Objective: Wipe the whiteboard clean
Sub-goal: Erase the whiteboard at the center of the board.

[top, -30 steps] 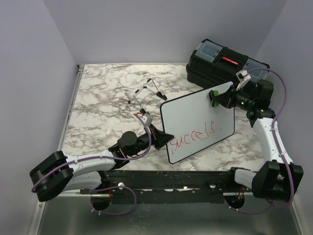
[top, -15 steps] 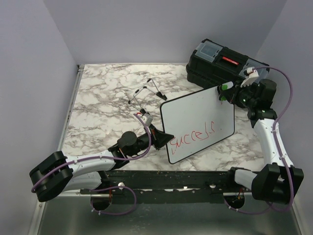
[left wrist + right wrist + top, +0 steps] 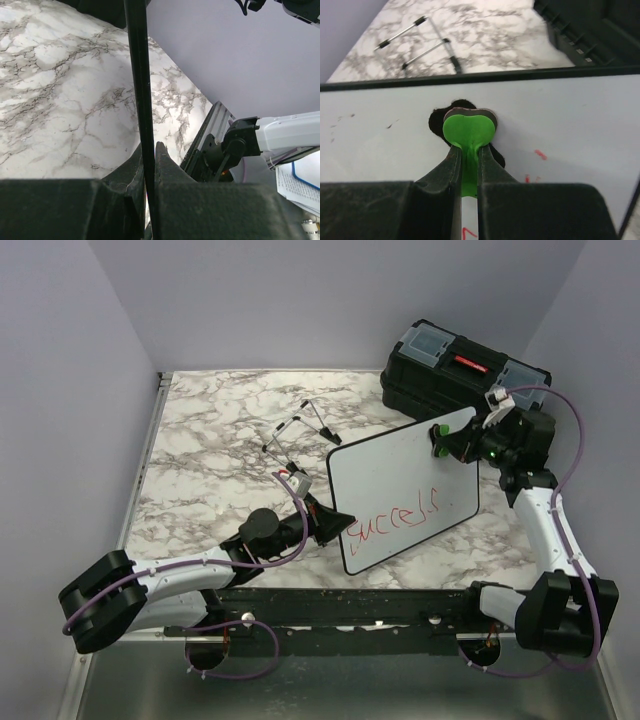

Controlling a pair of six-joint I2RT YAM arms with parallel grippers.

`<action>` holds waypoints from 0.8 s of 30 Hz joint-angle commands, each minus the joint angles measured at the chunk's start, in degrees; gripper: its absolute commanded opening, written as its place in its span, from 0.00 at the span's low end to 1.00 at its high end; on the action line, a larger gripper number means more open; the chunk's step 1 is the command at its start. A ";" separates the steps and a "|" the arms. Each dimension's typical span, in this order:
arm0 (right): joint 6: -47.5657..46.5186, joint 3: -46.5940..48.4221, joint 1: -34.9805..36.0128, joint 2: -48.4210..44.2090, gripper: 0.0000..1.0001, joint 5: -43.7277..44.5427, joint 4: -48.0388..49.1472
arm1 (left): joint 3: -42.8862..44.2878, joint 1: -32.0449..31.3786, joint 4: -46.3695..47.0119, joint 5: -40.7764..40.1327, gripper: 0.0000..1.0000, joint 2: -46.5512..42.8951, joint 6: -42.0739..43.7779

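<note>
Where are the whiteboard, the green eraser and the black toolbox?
whiteboard (image 3: pixel 405 483), top view, bare white face above the writing.
green eraser (image 3: pixel 469 131), right wrist view, heart-shaped green top.
black toolbox (image 3: pixel 432 376), top view, black lid beside the red handle.

- Whiteboard (image 3: pixel 390 472): one line of red handwriting (image 3: pixel 397 519) runs across its lower part in the top view. It reads roughly "Sucrels", possibly "Success". The letters are uneven, so the reading is uncertain.
- Right wrist view: only loose red strokes on the board surface, no whole letter legible.
- Black case (image 3: pixel 452 368) at the far right of the desk (image 3: pixel 220 440): no legible label.
- Left wrist view: printed sheet (image 3: pixel 296 184) at the lower right edge, print too small to read.
</note>
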 commanded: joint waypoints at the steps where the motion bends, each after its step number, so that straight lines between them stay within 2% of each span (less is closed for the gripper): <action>1: 2.70 2.12 0.20 1.27 0.01 15.18 6.82 | 0.87 -0.31 8.78 1.16 0.00 -2.56 0.50; 4: -1.31 1.53 0.12 1.63 0.01 19.75 4.63 | 0.95 -0.31 8.80 1.38 0.00 -2.55 0.50; 7: -6.32 0.47 0.11 0.91 0.01 19.82 -0.56 | 1.14 -0.31 8.74 1.51 0.00 -2.55 0.85; 9: -9.14 -0.64 0.08 -0.55 0.00 16.40 -3.54 | 1.32 -0.31 8.54 1.60 0.00 -2.62 1.11; 14: -14.37 -3.02 0.22 -2.74 0.01 -3.50 -10.13 | 2.04 -0.31 8.06 1.86 0.00 -2.03 1.38; 17: -12.33 -2.79 0.31 -3.32 0.01 -7.73 -7.52 | 1.76 -0.31 8.52 1.71 0.00 -1.55 0.96; 20: -5.90 -2.02 0.30 -3.63 0.01 -4.43 -0.08 | 1.21 -0.31 9.74 1.42 0.00 -1.07 0.33; 22: 0.71 -1.88 0.28 -3.44 0.01 2.63 6.33 | 1.28 -0.31 9.78 1.51 0.00 -0.90 0.24; 24: 4.00 -0.95 0.25 -2.29 0.01 12.60 8.53 | 1.37 -0.31 9.77 1.52 0.00 -1.05 0.27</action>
